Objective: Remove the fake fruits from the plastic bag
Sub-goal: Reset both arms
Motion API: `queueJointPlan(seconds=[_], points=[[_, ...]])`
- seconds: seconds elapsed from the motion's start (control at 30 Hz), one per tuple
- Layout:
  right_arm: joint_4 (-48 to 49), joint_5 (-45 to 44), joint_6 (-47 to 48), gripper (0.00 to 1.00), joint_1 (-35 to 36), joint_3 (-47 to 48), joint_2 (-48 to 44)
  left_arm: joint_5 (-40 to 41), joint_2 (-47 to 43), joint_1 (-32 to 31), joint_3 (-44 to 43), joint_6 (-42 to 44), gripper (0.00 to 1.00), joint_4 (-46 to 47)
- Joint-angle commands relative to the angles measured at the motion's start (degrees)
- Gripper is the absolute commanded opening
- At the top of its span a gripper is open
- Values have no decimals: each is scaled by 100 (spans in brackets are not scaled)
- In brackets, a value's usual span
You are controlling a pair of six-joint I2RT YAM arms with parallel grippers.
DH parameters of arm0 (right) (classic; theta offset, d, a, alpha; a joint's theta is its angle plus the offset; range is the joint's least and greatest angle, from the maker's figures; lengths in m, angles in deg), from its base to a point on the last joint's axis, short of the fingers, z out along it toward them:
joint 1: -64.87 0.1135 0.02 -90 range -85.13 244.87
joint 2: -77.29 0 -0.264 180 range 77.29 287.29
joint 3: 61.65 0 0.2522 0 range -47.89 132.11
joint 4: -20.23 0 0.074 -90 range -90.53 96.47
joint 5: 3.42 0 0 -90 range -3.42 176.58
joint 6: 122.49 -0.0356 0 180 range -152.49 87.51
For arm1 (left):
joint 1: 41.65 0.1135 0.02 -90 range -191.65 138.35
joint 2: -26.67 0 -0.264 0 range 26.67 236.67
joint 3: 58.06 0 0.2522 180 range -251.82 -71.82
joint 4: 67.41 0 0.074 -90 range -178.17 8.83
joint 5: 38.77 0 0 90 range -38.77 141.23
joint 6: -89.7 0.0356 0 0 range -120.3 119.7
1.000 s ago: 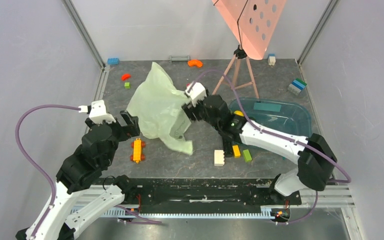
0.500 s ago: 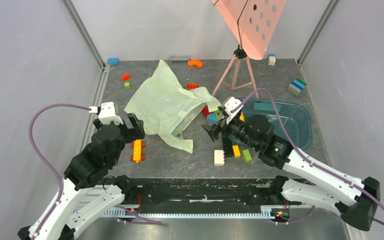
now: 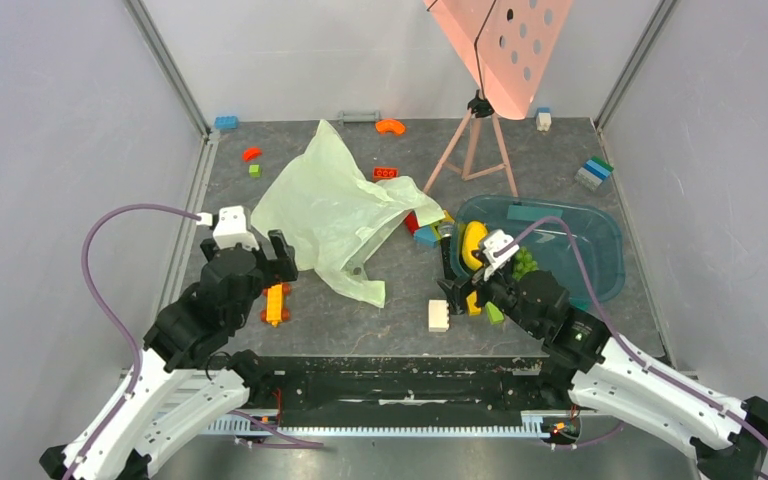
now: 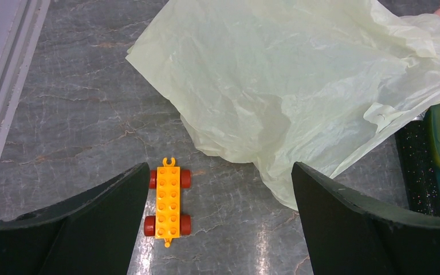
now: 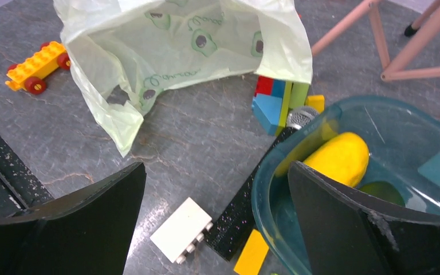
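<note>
Two claws show from above, both spread and empty. The left claw (image 3: pixel 268 262) hangs over the tabletop (image 3: pixel 400 290). The bag (image 3: pixel 330 205) lies crumpled just ahead of it and to its right, and an orange toy car (image 3: pixel 275 302) sits below it. The right claw (image 3: pixel 465 285) hangs at the near left corner of the tray (image 3: pixel 600 250). The yellow fruit (image 3: pixel 474 243) lies inside the tray just ahead of this claw. The green fruit (image 3: pixel 525 262) lies in the tray too, to the claw's right. The bag is ahead and to the left of this claw, apart from the tray. A white brick (image 3: pixel 439 315) lies on the claw's left.

In the left wrist view, the dark fingers (image 4: pixel 63 229) stand wide apart. The toy car lies flat between them, nearer the left one and touching neither. The bag fills the space ahead, and its near fold reaches down toward the right finger.

In the right wrist view, the fingers are again wide apart with nothing between them but tabletop, the white brick, a yellow brick, the tray's edge and a black bar (image 5: pixel 246 200). The bar leans against the tray's rim. The bag lies ahead and to the left with its mouth gaping toward the claw. The yellow fruit rests in the tray ahead and to the right, just inside the rim. A few bricks (image 5: pixel 278 100) stand between bag and tray.
</note>
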Motion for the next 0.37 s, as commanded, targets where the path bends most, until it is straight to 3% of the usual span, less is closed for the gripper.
queueJointPlan(seconds=[0.0,0.33], points=[[-111,-329,-171,98,8,-222,-282,145,-166,23,38,49,100,197],[-264,-764,-299,98,5,-227,-210,199,-81,19,-25,94,100,162]])
